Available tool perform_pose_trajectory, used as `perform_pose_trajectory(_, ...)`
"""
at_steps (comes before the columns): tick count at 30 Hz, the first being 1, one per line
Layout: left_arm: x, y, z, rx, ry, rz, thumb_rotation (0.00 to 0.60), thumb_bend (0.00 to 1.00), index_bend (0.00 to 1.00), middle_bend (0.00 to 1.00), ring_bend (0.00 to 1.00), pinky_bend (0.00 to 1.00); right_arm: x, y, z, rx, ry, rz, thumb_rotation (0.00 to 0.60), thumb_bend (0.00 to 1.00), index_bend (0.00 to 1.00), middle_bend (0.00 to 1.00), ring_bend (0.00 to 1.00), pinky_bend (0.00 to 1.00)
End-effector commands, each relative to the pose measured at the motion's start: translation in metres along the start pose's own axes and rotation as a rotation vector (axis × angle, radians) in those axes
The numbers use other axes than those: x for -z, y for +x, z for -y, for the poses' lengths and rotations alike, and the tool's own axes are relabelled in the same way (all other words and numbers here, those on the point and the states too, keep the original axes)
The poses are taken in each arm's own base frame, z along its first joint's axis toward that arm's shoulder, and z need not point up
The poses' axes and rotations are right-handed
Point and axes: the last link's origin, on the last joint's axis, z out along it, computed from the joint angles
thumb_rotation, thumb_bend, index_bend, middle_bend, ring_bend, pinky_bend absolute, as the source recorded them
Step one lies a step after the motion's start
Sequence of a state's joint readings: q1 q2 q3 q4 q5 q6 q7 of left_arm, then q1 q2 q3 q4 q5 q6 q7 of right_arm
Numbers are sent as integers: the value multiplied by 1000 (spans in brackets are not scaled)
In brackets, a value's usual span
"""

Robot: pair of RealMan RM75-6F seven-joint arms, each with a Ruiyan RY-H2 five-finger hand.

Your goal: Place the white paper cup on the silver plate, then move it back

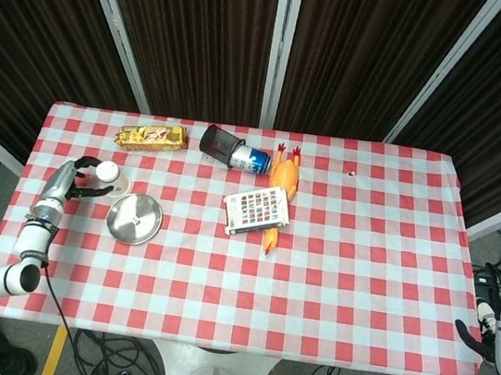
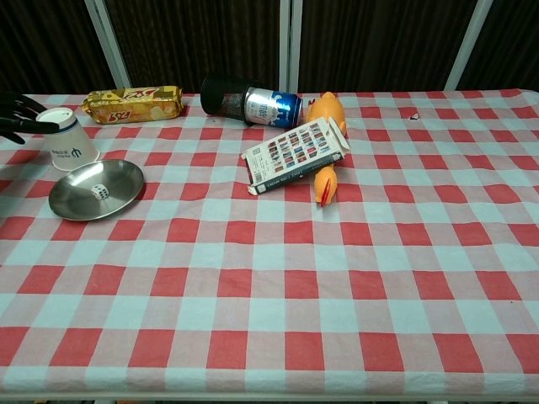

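Note:
The white paper cup (image 1: pixel 108 176) (image 2: pixel 66 138) stands on the checked cloth just behind and left of the silver plate (image 1: pixel 134 219) (image 2: pixel 95 189), which holds a small white die. My left hand (image 1: pixel 72 181) (image 2: pixel 18 117) reaches in from the table's left edge, its dark fingers spread on either side of the cup's top and holding nothing. Whether they touch the cup is unclear. My right hand (image 1: pixel 494 322) hangs off the table's right edge, empty, fingers apart.
A yellow snack packet (image 1: pixel 151 137), a toppled black mesh holder with a blue can (image 1: pixel 233 151), a rubber chicken (image 1: pixel 283 185) and a printed box (image 1: pixel 256 211) lie along the back and middle of the table (image 1: pixel 358 287).

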State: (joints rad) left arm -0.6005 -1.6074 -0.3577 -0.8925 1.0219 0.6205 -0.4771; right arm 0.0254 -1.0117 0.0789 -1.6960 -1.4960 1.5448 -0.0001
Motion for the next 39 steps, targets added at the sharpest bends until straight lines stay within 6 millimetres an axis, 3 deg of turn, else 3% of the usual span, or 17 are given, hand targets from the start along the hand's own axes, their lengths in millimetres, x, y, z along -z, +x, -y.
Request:
perform_pose_trajectory(1,-10,-7,-6,-34,-19,8,449,126,263,220,154,252,0,0,0,1,0,2,600,105,35,127,0,0)
perform_pose_trajectory(8,-19,-11,-5,-103,-28,-16,598,127,267,220,153,252,-1,1,2,4,-2,2,600,105,35,129,0,0)
perform_pose_trajectory(20,-26,-10,-5,-25,-9,-3,600,204,327,255,156,252,-2,1,4,8,-4,4,600,106,36,130,0,0)
perform_pose_trajectory(28,-26,-8,-6,-34,-33,-18,600,268,441,415,273,313,-2,2,5,7,-6,2,600,106,37,131,0,0)
perform_pose_trajectory(33,-17,-4,-14,-40,-114,-34,600,272,450,447,302,322,-1,3,5,7,-1,0,600,105,37,131,0,0)
perform_pose_trajectory(39,12,-8,-23,-99,-252,-2,600,271,450,447,302,321,-1,1,5,3,1,6,600,106,41,132,0,0)
